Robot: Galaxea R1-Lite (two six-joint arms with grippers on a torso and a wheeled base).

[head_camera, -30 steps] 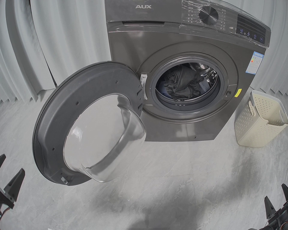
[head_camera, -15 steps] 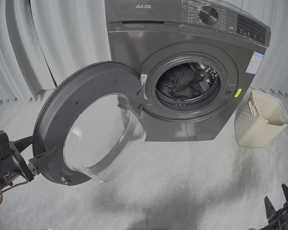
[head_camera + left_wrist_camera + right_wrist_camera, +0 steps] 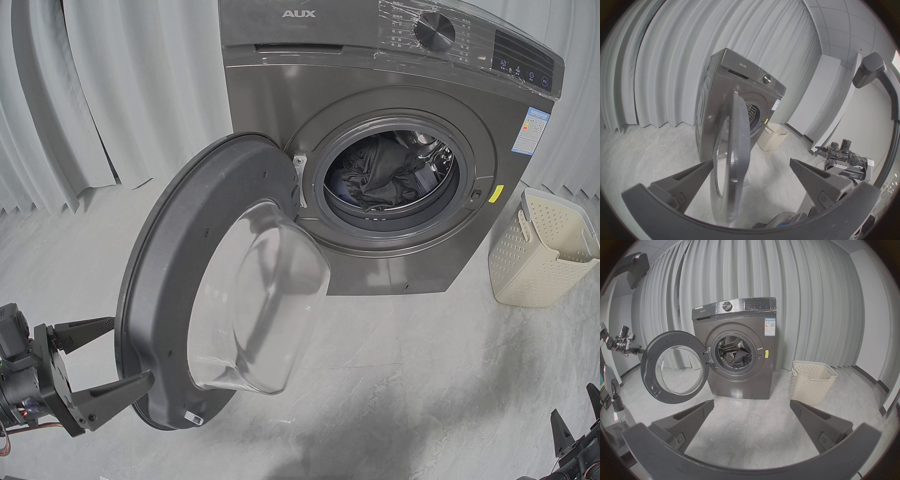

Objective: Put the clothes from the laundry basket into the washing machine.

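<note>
- Pale pleated curtains (image 3: 125,94) hang behind the scene, and a grey marbled floor (image 3: 375,387) fills the lower half of the head view.
- The washing machine (image 3: 387,81) stands at the upper centre of the head view. It is a dark grey front loader with a dial and a control panel along its top edge.
- Its round door (image 3: 181,250) is swung out on the hinge toward the lower left of the frame. The clear glass bowl (image 3: 262,300) bulges from the door's inner face.
- The clothes (image 3: 381,172) lie inside the drum as a dark crumpled heap, seen through the open port at centre right.
- The laundry basket (image 3: 537,262) is cream and perforated. It sits on the floor at the right edge of the frame, just beside the machine's lower right corner and tilted slightly.
- The left gripper (image 3: 132,350) is at the lower left with its fingers spread wide. One finger lies on each side of the door's outer rim.
- In the left wrist view the door (image 3: 734,150) stands edge-on between the parted fingers of the left gripper (image 3: 750,164). There is a clear gap only on the right side, so nothing is clamped.
- The right gripper (image 3: 575,415) sits low in the bottom right corner, well apart from the basket.
- In the right wrist view its fingers are wide apart around bare floor. The machine (image 3: 740,321), the clothes (image 3: 739,357) and the basket (image 3: 812,380) lie beyond them.
</note>
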